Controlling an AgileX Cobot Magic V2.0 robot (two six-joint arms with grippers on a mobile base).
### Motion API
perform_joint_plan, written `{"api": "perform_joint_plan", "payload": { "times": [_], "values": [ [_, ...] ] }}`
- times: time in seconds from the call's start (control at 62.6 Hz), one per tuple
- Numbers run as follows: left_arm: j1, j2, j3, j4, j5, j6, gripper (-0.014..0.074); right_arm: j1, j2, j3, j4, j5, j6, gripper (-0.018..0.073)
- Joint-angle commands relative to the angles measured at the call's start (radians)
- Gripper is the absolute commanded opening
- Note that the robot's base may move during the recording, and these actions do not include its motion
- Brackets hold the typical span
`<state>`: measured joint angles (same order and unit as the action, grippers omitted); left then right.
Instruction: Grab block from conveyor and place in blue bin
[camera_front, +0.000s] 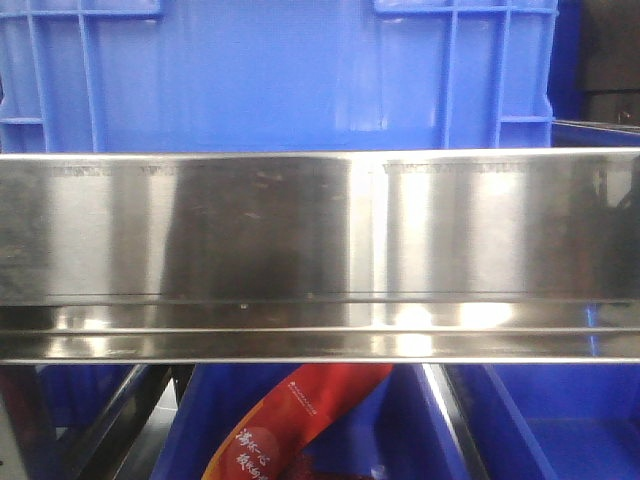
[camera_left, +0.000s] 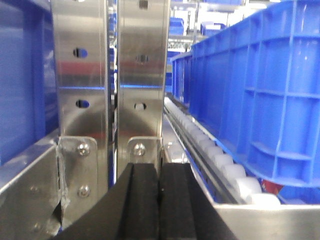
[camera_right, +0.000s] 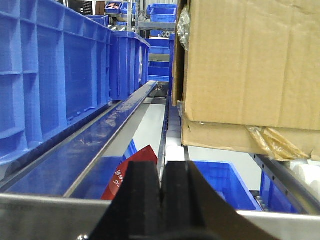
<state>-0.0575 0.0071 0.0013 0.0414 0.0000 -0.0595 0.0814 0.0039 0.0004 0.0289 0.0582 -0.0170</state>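
Below steel rail (camera_front: 320, 240), red packet (camera_front: 285, 430) with unreadable white script; left fingers (camera_left: 142, 200), right fingers (camera_right: 145, 200) clenched, empty.

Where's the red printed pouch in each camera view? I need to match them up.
Front view: the red printed pouch sits bottom centre, below the shiny steel rail.
Left wrist view: a small red part shows at lower right, under the blue crate.
Right wrist view: low centre-left, behind the right gripper.
Shared landmark: tall blue plastic crates.

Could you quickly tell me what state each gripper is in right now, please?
Left gripper: closed, nothing between its black pads.
Right gripper: closed, holding nothing.
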Motion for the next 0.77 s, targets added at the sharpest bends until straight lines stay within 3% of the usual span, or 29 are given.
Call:
{"api": "perform_joint_plan", "payload": {
  "times": [0.0,0.75],
  "values": [
    [0.004,-0.007,-0.001,-0.007,-0.026,-0.006,-0.0111,0.0,-0.004,0.0,-0.006,-0.022,0.001,-0.0162],
    [0.004,-0.007,-0.001,-0.007,-0.026,-0.006,-0.0111,0.0,-0.004,0.0,-0.006,-0.022,0.001,-0.0162]
  ]
}}
